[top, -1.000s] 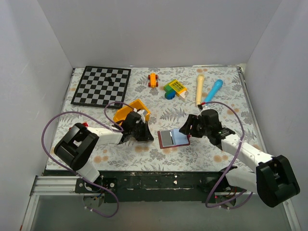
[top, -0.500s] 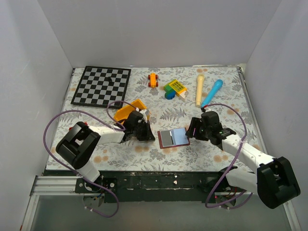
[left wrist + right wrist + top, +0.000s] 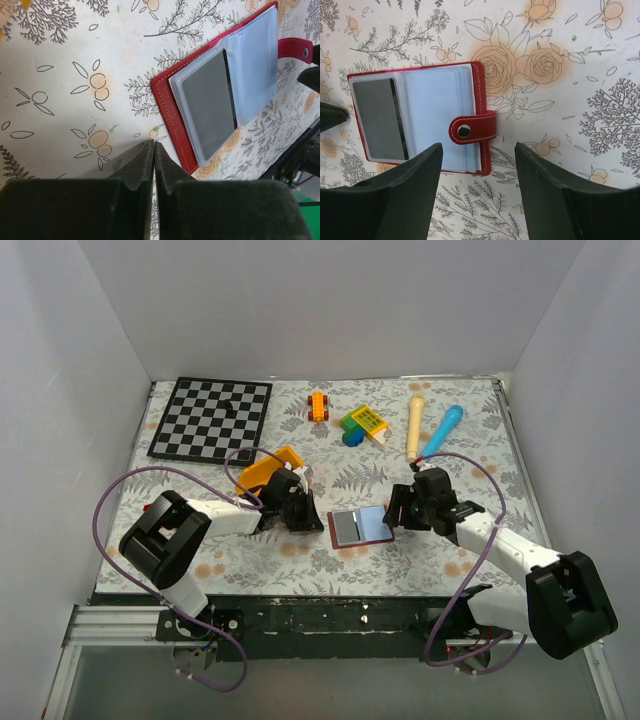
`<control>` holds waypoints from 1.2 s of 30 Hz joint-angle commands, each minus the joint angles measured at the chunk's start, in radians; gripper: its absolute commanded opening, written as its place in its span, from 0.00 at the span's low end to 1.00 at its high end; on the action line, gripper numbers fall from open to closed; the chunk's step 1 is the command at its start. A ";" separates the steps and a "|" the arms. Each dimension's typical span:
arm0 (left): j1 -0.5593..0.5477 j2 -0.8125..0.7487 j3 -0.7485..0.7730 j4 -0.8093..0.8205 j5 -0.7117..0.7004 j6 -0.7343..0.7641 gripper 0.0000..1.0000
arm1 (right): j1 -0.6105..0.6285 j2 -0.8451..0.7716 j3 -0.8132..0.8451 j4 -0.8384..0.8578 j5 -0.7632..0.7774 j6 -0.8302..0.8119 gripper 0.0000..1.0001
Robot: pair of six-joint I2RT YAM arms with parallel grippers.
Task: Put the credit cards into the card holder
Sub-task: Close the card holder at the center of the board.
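Table [image 3: 350,480] flat, cloth with flowers and leaves. White walls [image 3: 330,300] on three sides. Card holder [image 3: 422,112] lies open on cloth, between both grippers, snap tab standing up beside pale blue pockets. One dark card [image 3: 375,117] sits in left half. Left gripper [image 3: 153,147] jaws pressed together, holding nothing, just beside red edge. Right gripper [image 3: 477,147] jaws wide apart, holding nothing, over tab side. Yellow bin [image 3: 270,465] partly hidden behind left arm. Card marks too dim to read.
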 commanded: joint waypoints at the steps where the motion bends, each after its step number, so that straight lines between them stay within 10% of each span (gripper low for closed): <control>1: -0.006 0.010 0.024 -0.012 0.003 0.009 0.00 | -0.003 0.037 0.072 0.027 0.037 -0.043 0.68; 36: -0.006 0.002 -0.007 0.015 0.008 -0.010 0.00 | 0.000 0.094 0.129 -0.023 0.110 -0.059 0.01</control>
